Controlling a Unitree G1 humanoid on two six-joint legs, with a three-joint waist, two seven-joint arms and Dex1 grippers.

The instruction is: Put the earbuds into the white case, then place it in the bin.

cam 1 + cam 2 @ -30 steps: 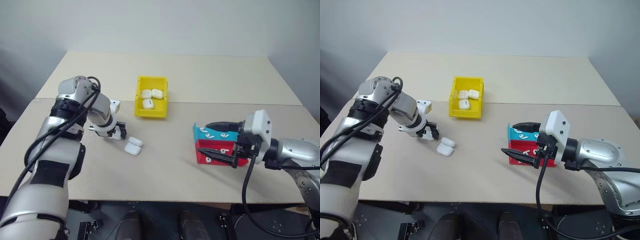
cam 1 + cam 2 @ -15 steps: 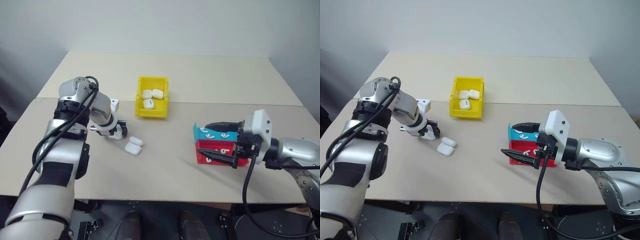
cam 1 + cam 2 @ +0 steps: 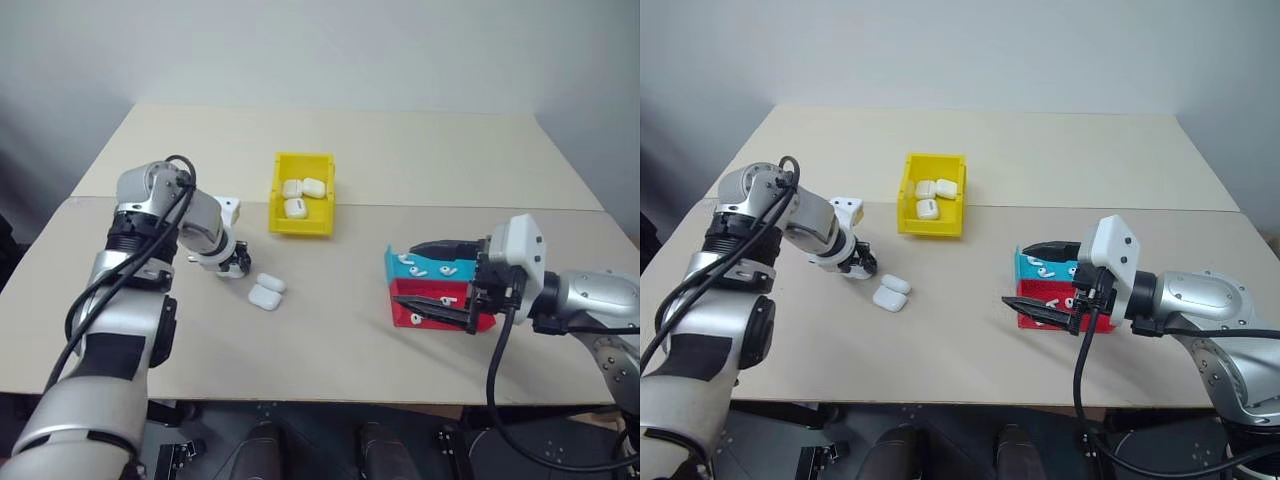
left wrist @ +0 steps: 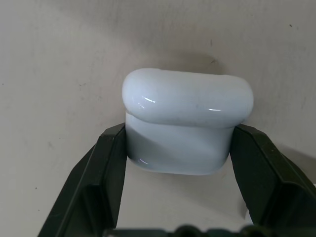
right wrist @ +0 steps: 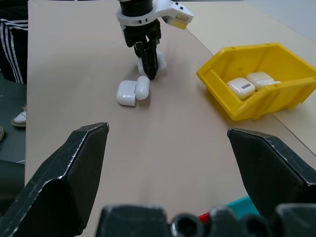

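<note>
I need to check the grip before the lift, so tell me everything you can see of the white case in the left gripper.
The white case is a small, glossy, smooth plastic pebble with rounded corners, its lid flipped open. It sits between the jaws of the left gripper, which press on its two opposite sides. It is at the tan table, apart from the two cases lying nearby.

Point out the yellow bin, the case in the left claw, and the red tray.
yellow bin (image 3: pixel 301 227), left eye view, near front wall.
case (image 4: pixel 185 126), left wrist view, middle of its body.
red tray (image 3: pixel 402 318), left eye view, front corner.
</note>
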